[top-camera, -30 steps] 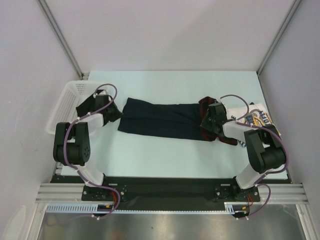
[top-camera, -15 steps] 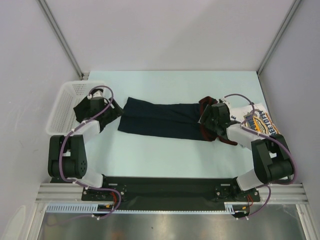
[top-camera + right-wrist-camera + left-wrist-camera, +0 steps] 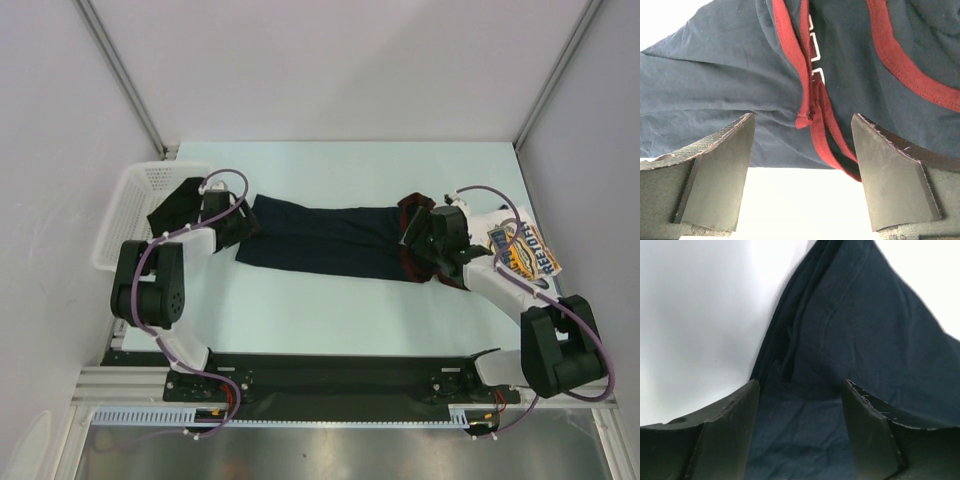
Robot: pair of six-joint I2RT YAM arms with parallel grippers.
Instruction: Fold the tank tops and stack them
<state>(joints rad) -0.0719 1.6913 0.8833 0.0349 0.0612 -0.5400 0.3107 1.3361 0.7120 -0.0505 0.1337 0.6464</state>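
The navy tank top (image 3: 325, 240) lies folded into a long strip across the middle of the table, its dark-red trim (image 3: 410, 208) at the right end. My left gripper (image 3: 240, 226) is open over the left hem, with navy cloth (image 3: 855, 340) filling the gap between its fingers (image 3: 730, 430). At the trimmed end my right gripper (image 3: 416, 246) is also open, with red straps (image 3: 807, 85) lying loose between its fingers (image 3: 890, 170). The white tank top (image 3: 520, 250), showing a yellow-blue print, lies at the far right, partly under the right arm.
A white mesh basket (image 3: 125, 215) stands at the left table edge, beside the left arm. White walls and metal posts enclose the table on three sides. Bare table (image 3: 330, 300) lies between the navy top and the arm bases.
Both grippers have opened and let go of the navy top. The left gripper has stayed at the hem. The right arm's elbow has swung toward the near right.
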